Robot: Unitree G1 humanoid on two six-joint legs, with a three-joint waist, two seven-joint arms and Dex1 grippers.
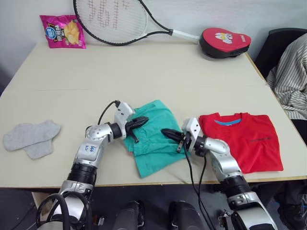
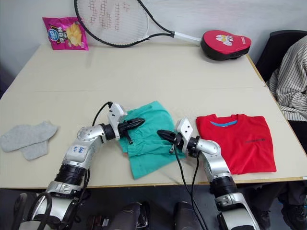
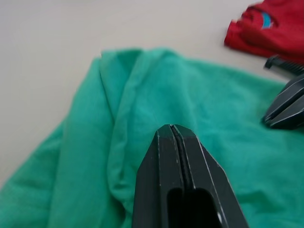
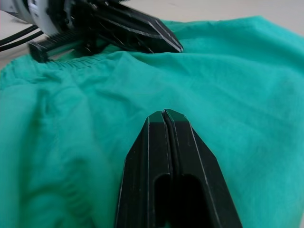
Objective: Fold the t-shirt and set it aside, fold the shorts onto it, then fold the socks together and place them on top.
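The teal-green soft cloth shorts (image 1: 152,136) look matt and finely woven, creased into soft ridges, with a gathered elastic edge. The bright red cloth t-shirt (image 1: 243,139) is matt and lies smooth. The pale grey knitted socks (image 1: 31,138) look soft and slightly fuzzy. The cream surface (image 1: 144,72) is smooth with a dull sheen. The left tool (image 1: 143,121) and right tool (image 1: 169,132) have smooth black plastic fingers with a faint gloss. The pink snack bag (image 1: 63,31) is shiny foil.
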